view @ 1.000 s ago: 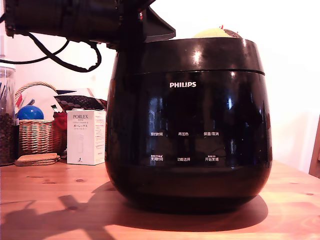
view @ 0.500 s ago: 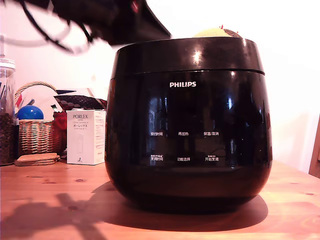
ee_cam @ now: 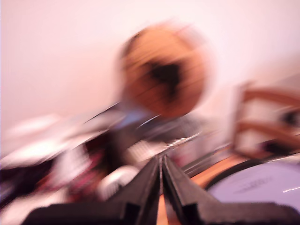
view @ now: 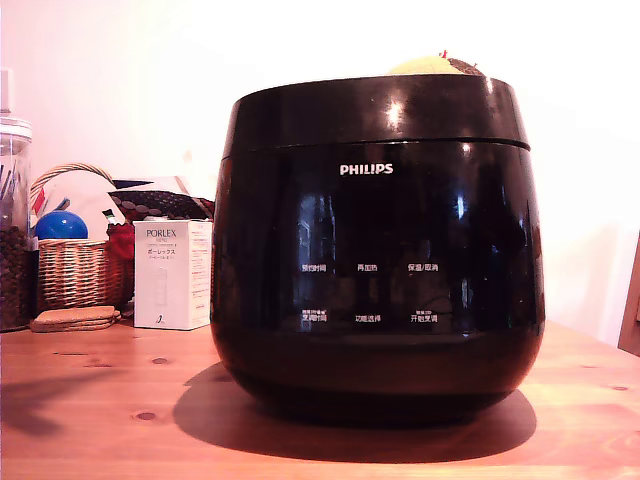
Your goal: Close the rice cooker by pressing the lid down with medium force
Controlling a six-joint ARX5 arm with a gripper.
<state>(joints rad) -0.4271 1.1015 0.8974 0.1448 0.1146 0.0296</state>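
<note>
My exterior view sits low at desk (view: 90, 400) level, close, facing the rice cooker (view: 378, 250) front. My blurred wrist view looks out along the end effector (ee_cam: 161, 161); both catch that cooker.

Black cooker (view: 378, 250), lid (view: 375, 110) seemingly shut

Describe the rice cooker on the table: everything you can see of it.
The rice cooker is a large, glossy black, rounded pot that looks like shiny plastic. Its front carries a white PHILIPS logo and two rows of small white Chinese labels. The lid is down, a thin seam marking where it meets the body. It stands upright on the wooden table, casting a shadow around its base. Nothing else touches it in the exterior view; a white box stands apart on the exterior view's left.
</note>
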